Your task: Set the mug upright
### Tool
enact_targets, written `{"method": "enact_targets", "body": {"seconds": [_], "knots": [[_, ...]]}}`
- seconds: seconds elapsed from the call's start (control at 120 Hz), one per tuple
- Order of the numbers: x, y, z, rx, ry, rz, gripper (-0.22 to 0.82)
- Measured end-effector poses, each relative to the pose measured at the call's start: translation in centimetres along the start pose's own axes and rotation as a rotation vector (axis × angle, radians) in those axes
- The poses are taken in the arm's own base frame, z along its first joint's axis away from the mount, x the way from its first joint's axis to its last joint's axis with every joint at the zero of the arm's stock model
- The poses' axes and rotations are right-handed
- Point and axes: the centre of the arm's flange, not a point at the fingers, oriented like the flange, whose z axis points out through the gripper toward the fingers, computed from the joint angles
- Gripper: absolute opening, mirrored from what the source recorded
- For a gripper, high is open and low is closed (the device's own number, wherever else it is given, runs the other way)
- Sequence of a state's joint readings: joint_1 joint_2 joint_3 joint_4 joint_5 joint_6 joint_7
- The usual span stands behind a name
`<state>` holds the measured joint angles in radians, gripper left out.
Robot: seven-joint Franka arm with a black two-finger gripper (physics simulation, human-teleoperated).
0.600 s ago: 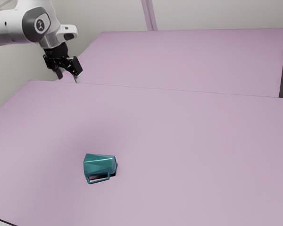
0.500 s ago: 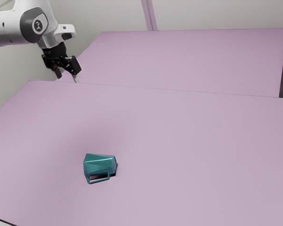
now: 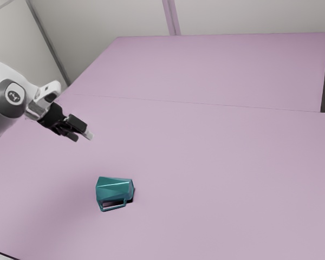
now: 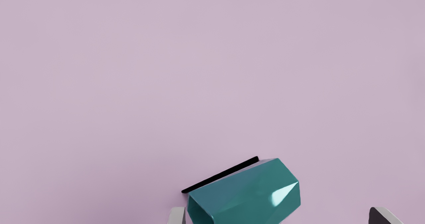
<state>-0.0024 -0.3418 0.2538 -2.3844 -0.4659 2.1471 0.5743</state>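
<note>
Exterior view: I have the pinkish-mauve surface (image 3: pixel 216 162) running wide under and around the mug (image 3: pixel 115 189). My white arm (image 3: pixel 5 103) reaches in from the exterior view's left, apart from the mug. At its end, my black gripper (image 3: pixel 82 136) is above the surface, near the mug but clear of it, pitched at a slant. Its jaws stand wide open with nothing gripped; on the wrist feed I see a finger (image 4: pixel 176 215) at each side of the picture's lower edge, with the mug between them in the view.

The mug itself is teal, with flat, angular facets and a bright glint on one of them, and it lies on its side on the surface. My wrist view shows its open mouth (image 4: pixel 198 212), dark inside, facing sideways. The handle (image 3: pixel 114 208), a squared loop, sticks out along one long side, low against the surface, with a dark patch beside it.

Against the frame from half a second ago, my arm sits lower and the gripper is closer to the mug, more tilted where it pointed mostly down before. The mug hasn't shifted or rolled.
</note>
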Motion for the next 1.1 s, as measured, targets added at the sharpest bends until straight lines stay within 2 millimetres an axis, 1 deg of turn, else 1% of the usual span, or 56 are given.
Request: {"method": "enact_targets", "body": {"seconds": [0.042,0.092,0.167,0.233,0.275,0.325,0.392,0.475,0.567,0.617,0.683,0.833,0.95,1.1], "knots": [[-1.6,-0.9,1.5,-0.075,0.043,-0.029,0.6],[-3.2,-1.3,2.7,-0.131,0.098,-0.04,0.6],[-5.3,-1.5,3.9,-0.171,0.164,-0.024,0.6],[-7.4,-2.5,5.0,-0.174,0.195,-0.013,0.6],[-8.7,-3.2,5.2,-0.166,0.214,-0.003,0.6],[-10.1,-3.8,5.0,-0.152,0.242,0.02,0.6],[-11.4,-4.7,4.6,-0.125,0.274,0.057,0.6],[-13.0,-6.0,4.9,-0.096,0.284,0.097,0.6],[-13.7,-7.0,6.4,-0.079,0.256,0.144,0.6],[-13.8,-7.1,7.3,-0.076,0.24,0.177,0.6],[-13.5,-6.5,8.4,-0.081,0.227,0.23,0.6],[-12.9,-5.0,10.3,-0.089,0.222,0.324,0.6],[-13.5,-4.0,11.7,-0.09,0.219,0.359,0.6],[-13.5,-3.0,13.4,-0.096,0.219,0.388,0.6]]}}
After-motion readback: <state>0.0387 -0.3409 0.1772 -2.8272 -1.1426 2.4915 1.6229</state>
